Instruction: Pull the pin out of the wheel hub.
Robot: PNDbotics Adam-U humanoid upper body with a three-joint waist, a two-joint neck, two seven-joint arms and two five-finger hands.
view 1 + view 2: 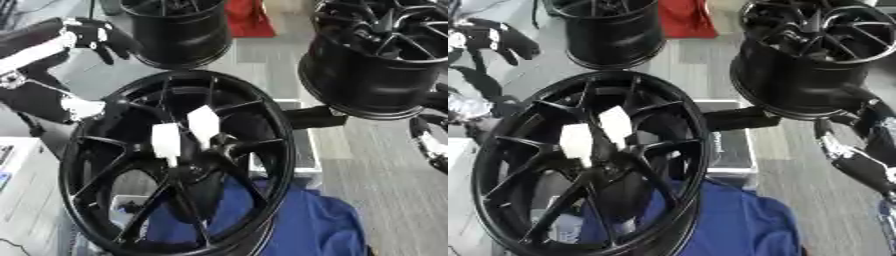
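A large black wheel hub (175,160) stands tilted in the middle, its spokes facing me. Two white flat pieces stick out near its centre, one (203,125) higher and to the right, the other (166,141) lower and to the left. I cannot tell which one is the pin. My left hand (96,37) hangs at the upper left, right at the hub's rim, with its fingers spread and holding nothing. My right arm comes in at the right edge, and its hand (859,160) sits low beside the hub, clear of it.
Two more black wheels stand behind, one at the back centre (179,30) and one at the back right (381,55). A blue cloth (297,220) lies under the hub's lower right. A black block (315,117) juts out right of the rim. A red thing (249,17) lies at the far edge.
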